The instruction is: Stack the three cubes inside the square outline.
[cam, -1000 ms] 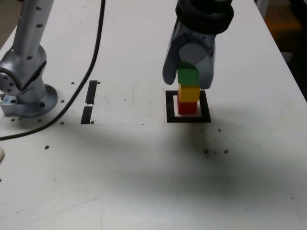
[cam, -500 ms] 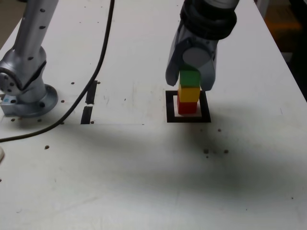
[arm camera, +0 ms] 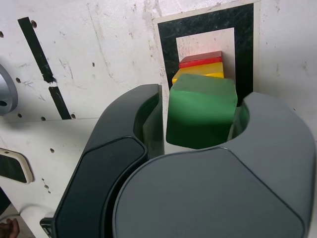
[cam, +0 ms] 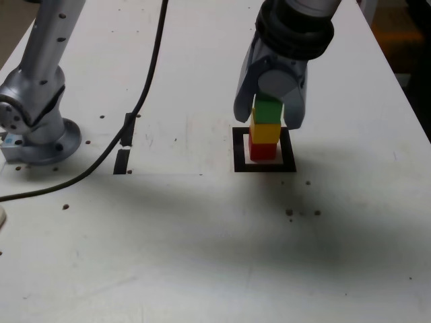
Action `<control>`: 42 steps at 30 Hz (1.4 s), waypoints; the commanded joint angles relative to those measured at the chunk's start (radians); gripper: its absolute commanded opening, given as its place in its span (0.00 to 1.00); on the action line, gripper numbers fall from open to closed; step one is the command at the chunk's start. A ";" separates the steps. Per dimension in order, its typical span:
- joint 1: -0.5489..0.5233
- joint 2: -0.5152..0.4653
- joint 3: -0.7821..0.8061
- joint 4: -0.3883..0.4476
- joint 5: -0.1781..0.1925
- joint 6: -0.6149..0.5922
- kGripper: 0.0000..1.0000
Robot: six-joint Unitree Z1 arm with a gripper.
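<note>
White table (cam: 202, 249) carries square outline (cam: 264, 166), red cube (cam: 263, 149).

You see the red cube (cam: 262, 151) inside the square outline (cam: 264, 165), the yellow cube (cam: 265, 132) on it and the green cube (cam: 269, 110) on top, at twelve o'clock.

Tool (cam: 269, 116) jaws now parted off the green cube (cam: 269, 110), no longer clamped; cable (cam: 145, 81) shifted slightly.
</note>
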State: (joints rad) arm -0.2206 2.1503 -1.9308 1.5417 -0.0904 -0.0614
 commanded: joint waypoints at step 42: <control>0.133 -0.720 1.015 -0.376 -0.130 0.128 1.00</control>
State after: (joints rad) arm -0.0814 1.4291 -0.9327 1.2193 -0.2089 0.0603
